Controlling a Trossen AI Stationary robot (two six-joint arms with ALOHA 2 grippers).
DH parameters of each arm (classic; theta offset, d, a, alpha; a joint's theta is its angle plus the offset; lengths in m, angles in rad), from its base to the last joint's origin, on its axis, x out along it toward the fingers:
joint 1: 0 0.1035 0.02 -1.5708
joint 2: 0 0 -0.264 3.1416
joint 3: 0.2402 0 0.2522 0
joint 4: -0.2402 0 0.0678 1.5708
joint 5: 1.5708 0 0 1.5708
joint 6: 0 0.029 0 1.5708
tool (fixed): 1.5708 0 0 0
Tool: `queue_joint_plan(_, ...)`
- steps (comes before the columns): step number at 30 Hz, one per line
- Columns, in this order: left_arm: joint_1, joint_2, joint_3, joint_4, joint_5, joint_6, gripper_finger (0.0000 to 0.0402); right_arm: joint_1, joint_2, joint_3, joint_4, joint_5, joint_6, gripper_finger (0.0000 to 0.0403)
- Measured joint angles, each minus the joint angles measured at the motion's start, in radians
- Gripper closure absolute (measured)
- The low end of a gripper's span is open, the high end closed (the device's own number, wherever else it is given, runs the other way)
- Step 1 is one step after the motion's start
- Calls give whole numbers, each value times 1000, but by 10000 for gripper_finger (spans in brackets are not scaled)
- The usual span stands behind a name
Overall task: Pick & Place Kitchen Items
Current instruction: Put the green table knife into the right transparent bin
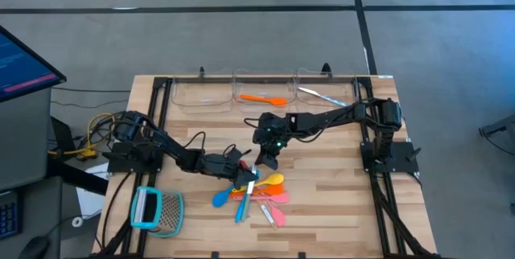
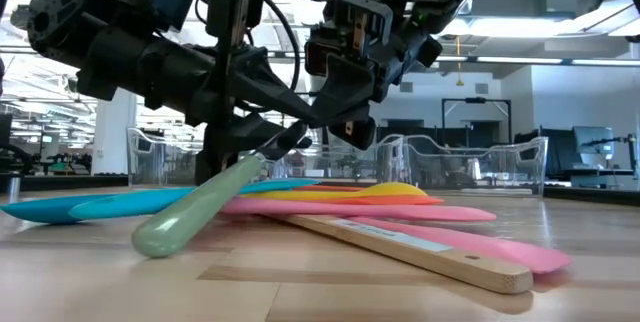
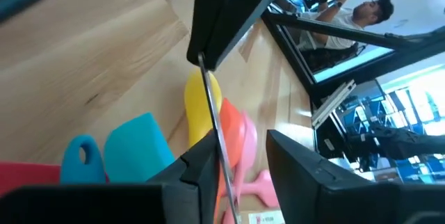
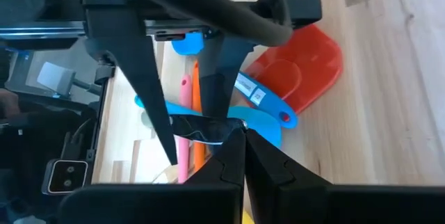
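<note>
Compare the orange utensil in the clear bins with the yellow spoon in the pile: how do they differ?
The orange utensil lies alone inside a clear bin at the table's far edge; the yellow spoon is on top of other utensils in the pile. The orange utensil touches nothing else, while the yellow spoon overlaps the pink and blue utensils around it. The orange one looks slimmer. Both lie flat.

We see a pale wood-grain table [image 1: 338, 211] under black arms. Just beside the black left gripper [image 1: 251, 176] lie an orange spoon [image 1: 274, 180], a yellow spoon [image 3: 201, 109], pink spatulas [image 1: 278, 198], blue spoons [image 1: 221, 199] and a red-headed spatula [image 4: 302, 67] with a light wooden handle. Well away from that gripper, an orange utensil [image 1: 264, 98] sits in a clear bin [image 1: 263, 92], and a teal-framed mesh tool [image 1: 154, 209] gleams silvery.
</note>
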Motion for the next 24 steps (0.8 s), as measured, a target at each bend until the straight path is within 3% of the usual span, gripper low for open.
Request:
queue_joint_plan(10,1,0,-3,-7,13,-3,395,0,0,0,1,-7,0,403)
queue_joint_plan(24,2,0,-2,7,61,60,400,-8,0,0,0,-69,49,393)
